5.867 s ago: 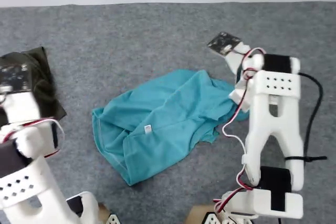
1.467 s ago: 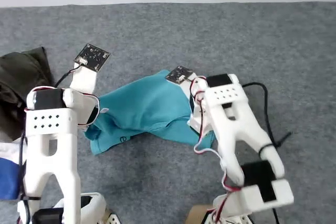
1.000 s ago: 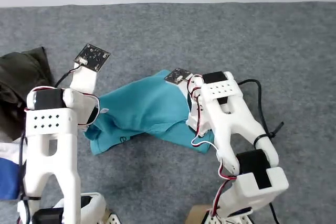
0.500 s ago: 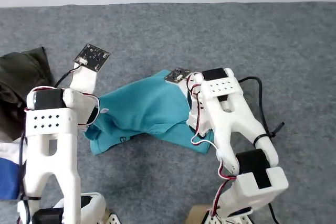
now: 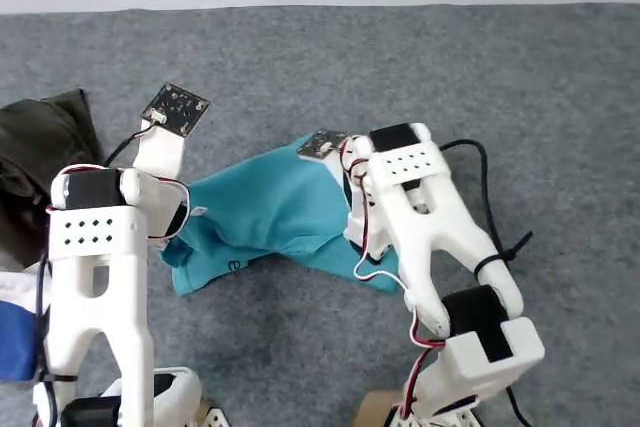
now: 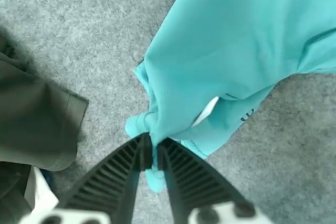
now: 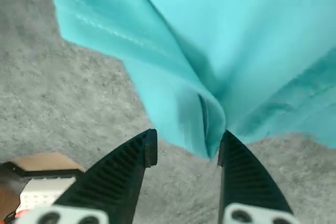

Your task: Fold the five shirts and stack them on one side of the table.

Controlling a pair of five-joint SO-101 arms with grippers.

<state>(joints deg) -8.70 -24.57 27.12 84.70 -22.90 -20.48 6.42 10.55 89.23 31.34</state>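
My left gripper [image 6: 149,153] was clamped on the shirt [image 5: 270,202]; my right gripper [image 7: 186,142] stood apart around a fold.

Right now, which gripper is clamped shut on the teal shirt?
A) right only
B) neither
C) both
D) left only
D: the left gripper is closed on an edge of the teal shirt, while the right gripper stands open with a fold hanging between its fingers.

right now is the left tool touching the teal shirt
Touching. The left wrist view shows the left tool pinched shut on a bunched edge of the shirt.
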